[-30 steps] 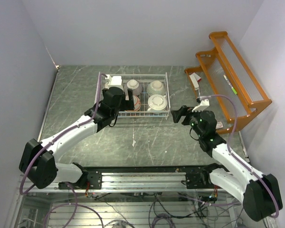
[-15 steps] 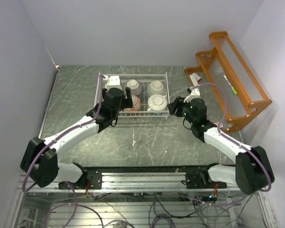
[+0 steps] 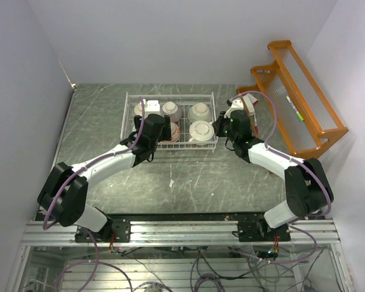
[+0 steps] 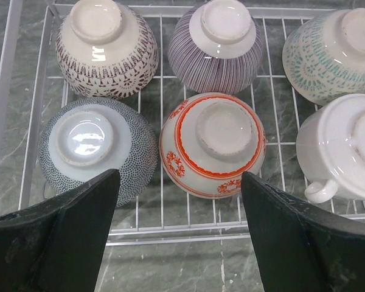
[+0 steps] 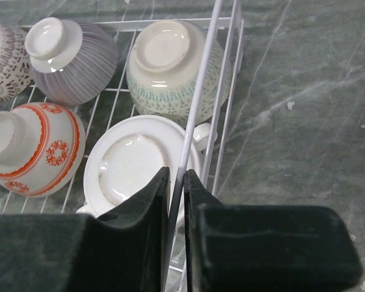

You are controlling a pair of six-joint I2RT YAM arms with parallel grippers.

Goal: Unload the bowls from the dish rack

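a robot's right claw [image 5: 176, 179] pinches narrow on the right-hand rim wire of the rectangular white wire-grid dish rack [image 3: 170, 95], which sits toward the far side of the dark green marbled worktop [image 3: 97, 115]. the left claw [image 4: 179, 177] hangs wide open over the front row. five small round ceramic bowls and a white cup sit upside down inside the rack in two rows of three.

the open claw lines up with the red-and-white patterned bowl [image 4: 213, 143], so that looks like the first one out. done well, the fingers come down either side of its glazed wall, clear of the grid wires below. they also need to miss the blue-dotted grey bowl [image 4: 97, 146] just beside it and the white cup with a small handle [image 4: 347, 152] on the other side. the glaze looks slick, so a low, square grip seems safer than a pinch on the foot ring. the right claw's hold on the rim should keep the rack from sliding.

the overhead view alone shows both arms meeting at the rack, with the orange wooden shelf rack [image 3: 295, 91] off to the right. only the right wrist view shows the wire running between the fingers. both wrist views show the patterns and the narrow gaps between bowls.
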